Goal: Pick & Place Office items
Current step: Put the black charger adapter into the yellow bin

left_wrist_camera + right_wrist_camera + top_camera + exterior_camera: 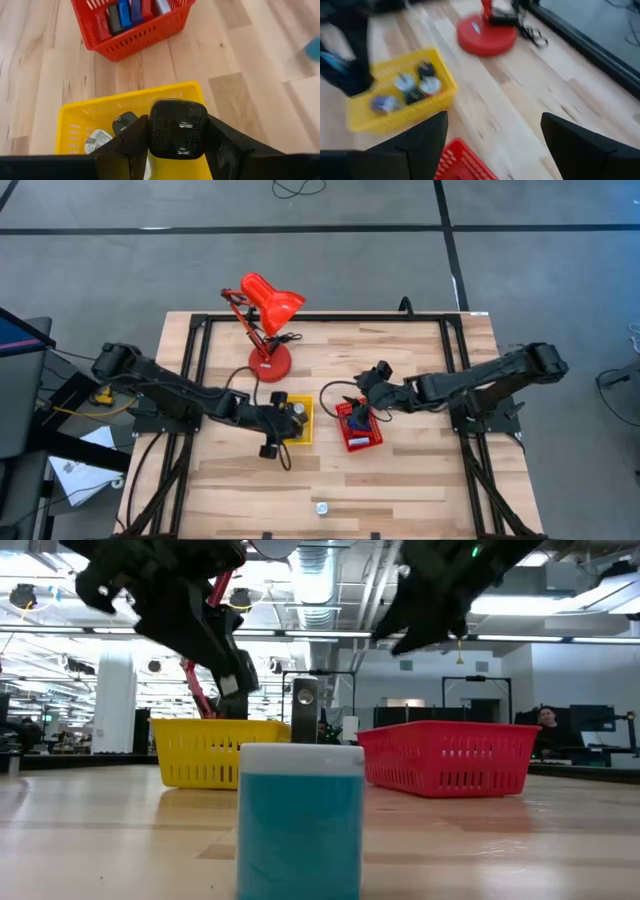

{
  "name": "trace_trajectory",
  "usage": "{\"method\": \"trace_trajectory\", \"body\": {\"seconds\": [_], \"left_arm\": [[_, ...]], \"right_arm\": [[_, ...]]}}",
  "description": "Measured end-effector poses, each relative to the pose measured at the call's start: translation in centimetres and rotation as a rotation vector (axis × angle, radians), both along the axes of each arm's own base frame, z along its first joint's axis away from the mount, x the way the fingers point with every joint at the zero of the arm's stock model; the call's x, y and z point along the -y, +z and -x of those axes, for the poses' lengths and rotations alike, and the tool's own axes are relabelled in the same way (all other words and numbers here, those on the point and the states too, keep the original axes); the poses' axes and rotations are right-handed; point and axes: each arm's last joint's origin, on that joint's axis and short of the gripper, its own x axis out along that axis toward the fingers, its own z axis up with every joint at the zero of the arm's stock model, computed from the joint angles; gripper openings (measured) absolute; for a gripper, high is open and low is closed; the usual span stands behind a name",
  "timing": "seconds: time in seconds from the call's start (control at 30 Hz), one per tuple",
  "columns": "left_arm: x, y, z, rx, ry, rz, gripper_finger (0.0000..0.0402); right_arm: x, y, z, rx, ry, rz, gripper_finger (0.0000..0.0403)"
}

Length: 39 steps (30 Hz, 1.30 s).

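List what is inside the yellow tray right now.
The yellow tray holds several small roundish pieces, black ones and silvery-white ones. In the left wrist view, the left gripper, opening around a black plug adapter, covers part of the tray's floor.

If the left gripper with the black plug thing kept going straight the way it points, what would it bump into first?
Probably the yellow basket: the left gripper, opening around the black charger, points down into it. Depth is hard to judge.

Two dark jointed arms (180,395) with black cables and wide matte fingers (580,145).
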Motion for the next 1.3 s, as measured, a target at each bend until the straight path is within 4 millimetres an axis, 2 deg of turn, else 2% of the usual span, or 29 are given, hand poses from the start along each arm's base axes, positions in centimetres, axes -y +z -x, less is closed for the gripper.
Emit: {"method": "trace_trajectory", "body": {"seconds": [0.27,0.37,0.7,1.3], "left_arm": [[0.2,-1.4,-1.3,0.008,-0.011,-0.005,0.0149],[0.2,-1.5,-1.6,0.029,-0.011,-0.003,0.0151],[-0.3,-3.7,-2.4,-0.041,0.016,-0.019,0.0153],[-0.3,-4.2,-2.4,-0.085,-0.008,0.057,0.0153]], "right_arm": [[0.9,-2.9,-1.6,-0.078,-0.042,-0.038,0.0312],[1.0,-2.7,-1.8,-0.044,-0.051,-0.05,0.0312],[0.0,-1.1,-0.9,0.005,-0.011,-0.049,0.0312],[-0.2,-1.3,-0.9,-0.008,-0.008,-0.046,0.0312]]}}
